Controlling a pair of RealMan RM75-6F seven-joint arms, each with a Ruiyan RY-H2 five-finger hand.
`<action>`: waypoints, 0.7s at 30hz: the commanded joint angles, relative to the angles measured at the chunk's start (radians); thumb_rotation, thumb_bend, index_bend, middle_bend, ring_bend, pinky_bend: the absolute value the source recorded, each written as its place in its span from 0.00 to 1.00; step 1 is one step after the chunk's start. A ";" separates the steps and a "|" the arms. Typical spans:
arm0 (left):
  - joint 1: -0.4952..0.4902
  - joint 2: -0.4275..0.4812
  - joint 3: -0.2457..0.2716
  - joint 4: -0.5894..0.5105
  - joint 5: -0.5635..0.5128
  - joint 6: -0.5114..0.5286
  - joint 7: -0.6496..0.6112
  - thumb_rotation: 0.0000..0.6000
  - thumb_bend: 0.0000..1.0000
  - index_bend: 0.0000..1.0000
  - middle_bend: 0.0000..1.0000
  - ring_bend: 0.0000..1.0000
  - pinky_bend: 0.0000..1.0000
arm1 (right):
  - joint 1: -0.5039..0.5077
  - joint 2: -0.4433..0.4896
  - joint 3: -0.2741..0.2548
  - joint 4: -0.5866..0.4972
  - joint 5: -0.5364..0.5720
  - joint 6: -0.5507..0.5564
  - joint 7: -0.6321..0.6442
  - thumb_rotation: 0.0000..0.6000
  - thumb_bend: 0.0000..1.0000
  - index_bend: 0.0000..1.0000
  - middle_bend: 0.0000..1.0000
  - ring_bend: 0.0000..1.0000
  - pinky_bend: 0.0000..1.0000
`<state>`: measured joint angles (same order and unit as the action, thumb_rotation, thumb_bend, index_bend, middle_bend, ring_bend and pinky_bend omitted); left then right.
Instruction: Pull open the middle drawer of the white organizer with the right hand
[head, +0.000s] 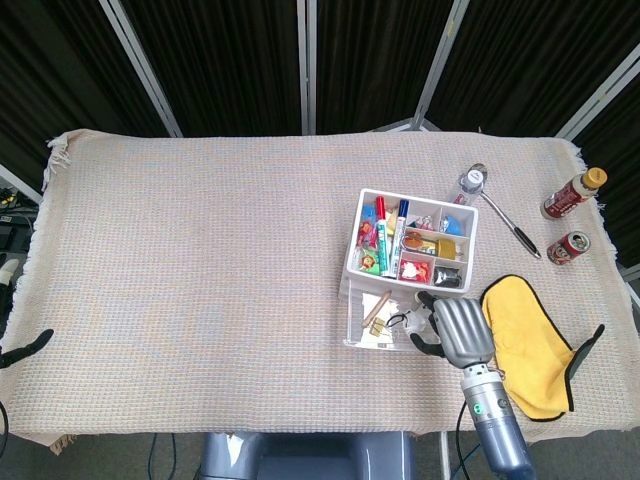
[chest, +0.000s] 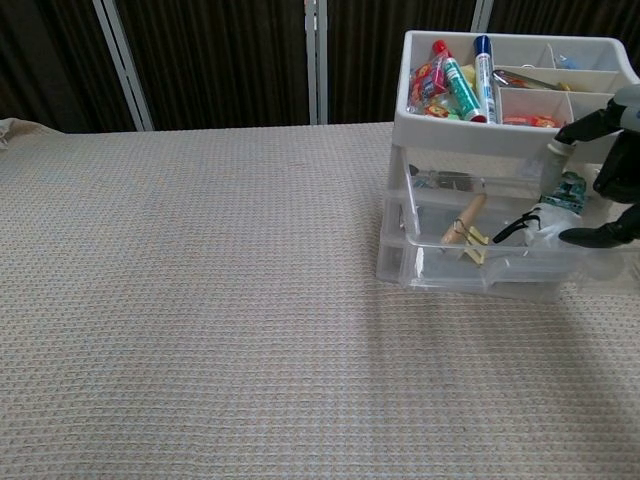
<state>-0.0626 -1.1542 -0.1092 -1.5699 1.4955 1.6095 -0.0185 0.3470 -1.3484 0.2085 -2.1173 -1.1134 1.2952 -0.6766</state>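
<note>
The white organizer (head: 410, 245) stands right of centre on the table, its top tray full of pens and small items. Below the tray a clear drawer (head: 368, 322) sticks out toward me, holding a clothespin and a black clip. In the chest view the organizer (chest: 500, 135) fills the upper right, with the protruding drawer (chest: 480, 268) underneath. My right hand (head: 455, 328) is at the drawer's right front corner with its fingers apart. In the chest view this hand (chest: 612, 175) has one finger up by the tray rim and one low by the drawer front. No grip shows. My left hand is at the table's far left edge.
A yellow cloth (head: 525, 340) lies just right of my right hand. Behind the organizer are a small clear bottle (head: 470, 183) and a ladle (head: 510, 225). A brown bottle (head: 575, 192) and a red can (head: 570, 247) stand near the right edge.
</note>
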 joint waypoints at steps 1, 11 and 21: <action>0.000 0.000 -0.001 0.001 -0.001 0.000 0.000 1.00 0.04 0.00 0.00 0.00 0.00 | 0.018 0.015 -0.001 -0.001 0.031 -0.012 -0.018 1.00 0.08 0.46 0.99 1.00 0.68; 0.000 0.001 -0.001 0.000 -0.003 -0.002 -0.002 1.00 0.04 0.00 0.00 0.00 0.00 | 0.063 0.034 -0.002 -0.010 0.118 -0.016 -0.055 1.00 0.09 0.46 0.99 1.00 0.68; 0.001 0.003 -0.003 -0.001 -0.004 0.000 -0.008 1.00 0.04 0.00 0.00 0.00 0.00 | 0.092 0.022 -0.021 -0.005 0.146 -0.015 -0.078 1.00 0.21 0.53 1.00 1.00 0.68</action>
<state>-0.0620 -1.1511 -0.1119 -1.5708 1.4912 1.6092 -0.0259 0.4373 -1.3243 0.1889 -2.1233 -0.9665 1.2791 -0.7538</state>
